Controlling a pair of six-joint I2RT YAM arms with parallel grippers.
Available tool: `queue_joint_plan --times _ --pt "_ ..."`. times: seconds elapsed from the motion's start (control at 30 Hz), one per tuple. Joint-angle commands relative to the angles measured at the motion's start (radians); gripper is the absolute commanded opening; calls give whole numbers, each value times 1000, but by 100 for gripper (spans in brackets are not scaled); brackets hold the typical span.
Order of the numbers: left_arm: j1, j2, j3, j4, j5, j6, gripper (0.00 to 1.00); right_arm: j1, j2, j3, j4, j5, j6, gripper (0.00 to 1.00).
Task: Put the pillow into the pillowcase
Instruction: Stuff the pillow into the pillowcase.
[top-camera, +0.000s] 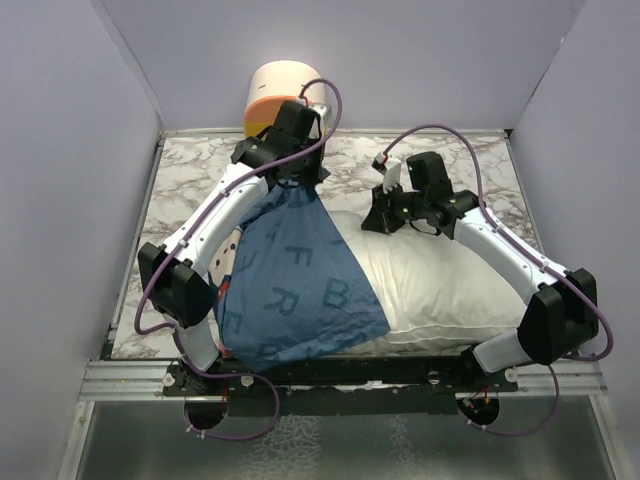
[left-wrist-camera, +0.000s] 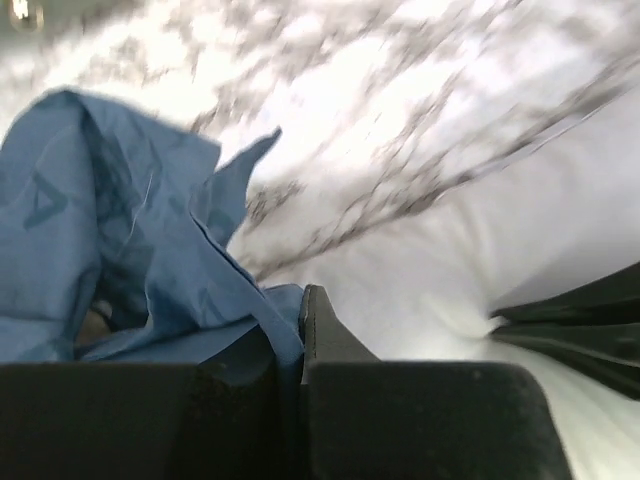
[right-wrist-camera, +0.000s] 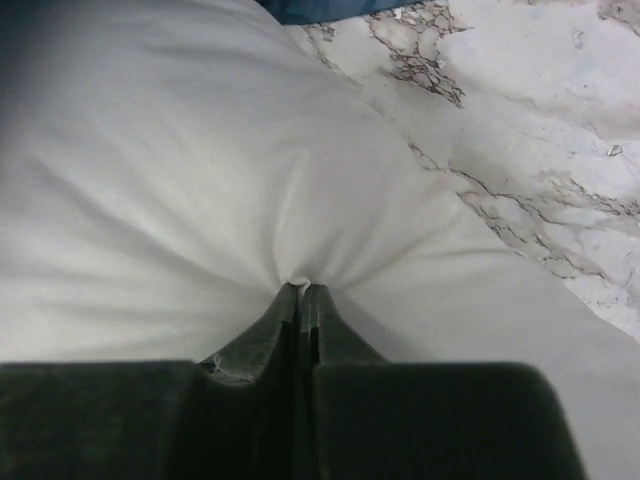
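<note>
On the marble table (top-camera: 490, 170), the left gripper (left-wrist-camera: 303, 300) is holding the blue letter-printed cloth pillowcase (top-camera: 290, 275) pinched over the left end of the crosswise plump white fabric pillow (top-camera: 440, 285), while the right gripper (right-wrist-camera: 302, 292) is pinching its far edge.

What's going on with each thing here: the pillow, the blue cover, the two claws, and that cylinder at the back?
pillow: lying on the table, left end covered by the pillowcase, the rest bare.
pillowcase: draped over the pillow, one edge pulled up into a peak.
left claw: shut on the pillowcase.
right claw: shut, pinching the pillow's fabric.
cream and orange cylinder: upright at the back, untouched.
</note>
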Motion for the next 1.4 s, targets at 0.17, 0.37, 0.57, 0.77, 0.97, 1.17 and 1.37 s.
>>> queue_joint_plan --times 0.17,0.37,0.57,0.77,0.97,1.17,1.37 --pt "-1 -47 167 589 347 -281 0 -7 28 225 47 44 56 0" --pt "-1 -113 132 672 392 -305 0 -22 -52 285 333 57 147 1" --pt "10 -334 -374 893 358 -369 0 -22 -127 10 461 -44 158 1" --pt "24 -450 -730 909 326 -370 0 -22 -318 -247 506 -121 173 40" --pt "23 -558 -903 941 368 -392 0 -23 -360 -77 350 59 72 89" --pt "24 -667 -989 947 358 -397 0 -37 -167 157 138 250 -52 99" --pt "24 -773 -1049 930 309 -405 0 -42 -91 171 66 178 -136 99"
